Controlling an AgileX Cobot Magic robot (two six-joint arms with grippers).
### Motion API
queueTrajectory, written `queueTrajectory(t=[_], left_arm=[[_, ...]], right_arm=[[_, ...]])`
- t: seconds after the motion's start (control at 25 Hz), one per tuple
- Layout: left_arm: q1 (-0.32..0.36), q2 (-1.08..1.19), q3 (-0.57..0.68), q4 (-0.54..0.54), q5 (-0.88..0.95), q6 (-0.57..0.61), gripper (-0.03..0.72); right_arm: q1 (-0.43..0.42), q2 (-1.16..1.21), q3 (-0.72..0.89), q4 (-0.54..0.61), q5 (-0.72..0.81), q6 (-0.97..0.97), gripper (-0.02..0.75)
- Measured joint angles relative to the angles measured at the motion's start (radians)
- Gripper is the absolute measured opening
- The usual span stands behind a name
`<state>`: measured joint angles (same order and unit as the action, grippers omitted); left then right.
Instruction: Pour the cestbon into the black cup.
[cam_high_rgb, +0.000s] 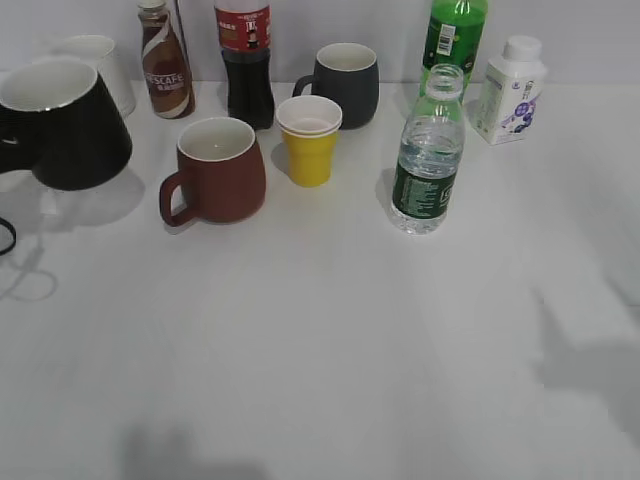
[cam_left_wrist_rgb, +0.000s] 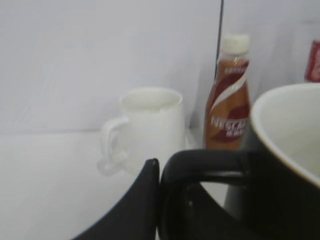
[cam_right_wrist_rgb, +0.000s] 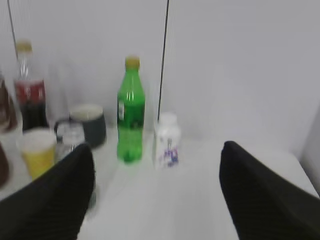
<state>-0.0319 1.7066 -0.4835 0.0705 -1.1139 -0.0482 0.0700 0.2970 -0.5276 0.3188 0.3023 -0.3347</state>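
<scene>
The cestbon (cam_high_rgb: 428, 160), a clear ribbed bottle with a dark green label and no cap, stands upright right of centre on the table. In the right wrist view only its neck (cam_right_wrist_rgb: 71, 133) shows, behind my left finger. The black cup (cam_high_rgb: 60, 130), glossy with a white inside, is at the far left edge. My left gripper (cam_left_wrist_rgb: 165, 172) is shut on its looped handle, with the cup body (cam_left_wrist_rgb: 285, 165) just to the right. My right gripper (cam_right_wrist_rgb: 157, 190) is open and empty, facing the back row. Neither gripper shows in the exterior view.
A brown-red mug (cam_high_rgb: 215, 170) and a yellow cup (cam_high_rgb: 309, 150) stand between the black cup and the cestbon. Along the back are a white mug (cam_high_rgb: 95, 60), a Nescafe bottle (cam_high_rgb: 166, 65), a cola bottle (cam_high_rgb: 246, 60), a dark grey mug (cam_high_rgb: 345, 85), a green soda bottle (cam_high_rgb: 455, 35) and a white bottle (cam_high_rgb: 512, 90).
</scene>
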Motion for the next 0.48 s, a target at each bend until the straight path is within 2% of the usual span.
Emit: queueTrajectory(t=[0.12,0.24,0.48], left_arm=[[0.0,-0.065,0.001,0.009,0.037,0.001,0.041],[0.0,-0.124,0.001,0.017,0.062,0.002,0.041],[0.0,-0.228,0.001,0.065,0.152,0.002,0.041]], right_arm=[[0.012,0.154,-0.001,0.133,-0.163,-0.114,0.588],[0.069,0.312,-0.001,0.161,-0.275,-0.152,0.586],[0.319,0.606,0.031,0.115,-0.595,-0.134,0.577]])
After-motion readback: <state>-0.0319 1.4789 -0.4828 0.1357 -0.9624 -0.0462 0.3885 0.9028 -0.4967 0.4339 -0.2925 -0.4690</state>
